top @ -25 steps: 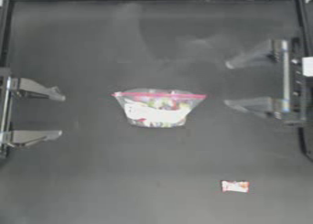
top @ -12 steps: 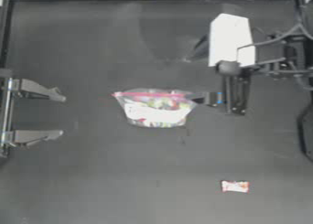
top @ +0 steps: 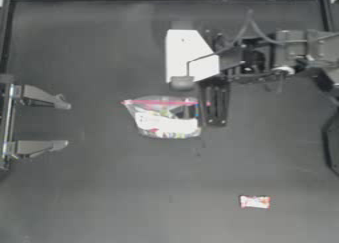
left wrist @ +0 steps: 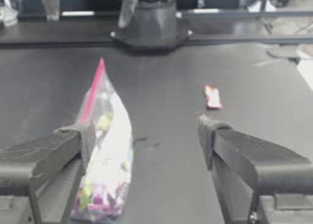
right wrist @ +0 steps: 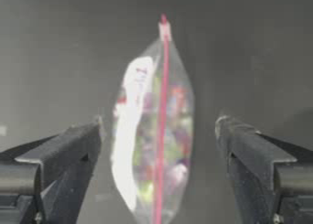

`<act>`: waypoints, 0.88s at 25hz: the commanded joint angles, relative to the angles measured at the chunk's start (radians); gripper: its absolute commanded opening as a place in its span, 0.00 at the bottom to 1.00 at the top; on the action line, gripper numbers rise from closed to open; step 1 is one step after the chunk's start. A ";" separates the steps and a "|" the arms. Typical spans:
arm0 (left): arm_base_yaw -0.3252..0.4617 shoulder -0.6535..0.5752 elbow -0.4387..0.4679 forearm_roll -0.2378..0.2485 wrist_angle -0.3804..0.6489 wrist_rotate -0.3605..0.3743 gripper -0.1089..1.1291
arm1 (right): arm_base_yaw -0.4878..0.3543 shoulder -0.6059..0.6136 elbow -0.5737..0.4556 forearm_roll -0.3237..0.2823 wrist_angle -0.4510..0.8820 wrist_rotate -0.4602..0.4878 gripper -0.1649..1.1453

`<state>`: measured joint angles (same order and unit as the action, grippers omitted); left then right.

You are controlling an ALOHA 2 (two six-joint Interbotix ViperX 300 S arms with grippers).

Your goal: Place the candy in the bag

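You have a dark grey table (top: 86, 197), matte, with no pattern. The bag (top: 165, 117) at its middle is clear plastic with a pink-red strip along its far edge, a white patch with red writing on its face, and a jumble of green, yellow, pink and blue sweets showing through. The candy (top: 254, 202) near the right corner is white with pink-red marks at both ends. Your right gripper (top: 213, 107) has dark, almost black jaws; its arm carries a white housing. Your left gripper (top: 65, 124) shows pale grey jaws from above and dark grey ones in its wrist view.
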<state>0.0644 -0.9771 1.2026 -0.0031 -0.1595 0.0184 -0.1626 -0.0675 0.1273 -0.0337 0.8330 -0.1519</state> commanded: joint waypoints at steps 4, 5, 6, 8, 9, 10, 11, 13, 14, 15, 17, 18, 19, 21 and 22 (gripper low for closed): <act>0.003 0.012 -0.002 -0.015 -0.005 -0.002 0.87 | 0.002 0.067 -0.106 0.002 0.046 -0.012 0.89; 0.005 0.012 0.000 -0.017 -0.005 0.000 0.87 | 0.000 0.078 -0.117 0.000 0.051 -0.014 0.89; 0.006 0.012 0.002 -0.017 -0.003 0.000 0.87 | 0.002 0.089 -0.126 0.002 0.054 -0.014 0.89; 0.008 0.012 0.003 -0.017 -0.003 0.000 0.87 | 0.002 0.109 -0.143 0.002 0.057 -0.021 0.89; 0.008 0.012 0.003 -0.017 -0.003 0.000 0.87 | 0.002 0.118 -0.150 0.002 0.057 -0.025 0.89; 0.009 0.012 0.003 -0.015 -0.005 0.000 0.87 | 0.002 0.130 -0.160 0.002 0.057 -0.028 0.89; 0.009 0.012 0.003 -0.017 -0.005 0.000 0.87 | 0.002 0.140 -0.167 0.000 0.058 -0.029 0.89; 0.009 0.012 0.003 -0.017 -0.003 0.002 0.87 | 0.002 0.158 -0.179 0.002 0.058 -0.034 0.89; 0.009 0.012 0.003 -0.017 -0.003 0.002 0.87 | 0.002 0.167 -0.186 0.002 0.060 -0.037 0.89; 0.011 0.012 0.003 -0.015 -0.002 0.002 0.87 | 0.002 0.178 -0.195 0.000 0.061 -0.041 0.89; 0.011 0.012 0.003 -0.015 0.002 0.002 0.87 | 0.002 0.195 -0.213 0.000 0.069 -0.051 0.89; 0.011 0.012 0.003 -0.017 0.002 0.002 0.87 | 0.002 0.204 -0.222 -0.003 0.075 -0.054 0.89; 0.011 0.012 0.003 -0.017 0.002 0.002 0.87 | 0.002 0.213 -0.233 -0.008 0.080 -0.054 0.89; 0.011 0.012 0.003 -0.017 0.003 0.002 0.87 | 0.002 0.238 -0.256 -0.017 0.092 -0.055 0.89; 0.011 0.012 0.003 -0.017 0.002 0.002 0.87 | 0.002 0.247 -0.267 -0.020 0.098 -0.057 0.89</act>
<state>0.0721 -0.9771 1.2180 -0.0184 -0.1534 0.0184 -0.1611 0.1871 -0.0982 -0.0460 0.9250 -0.2071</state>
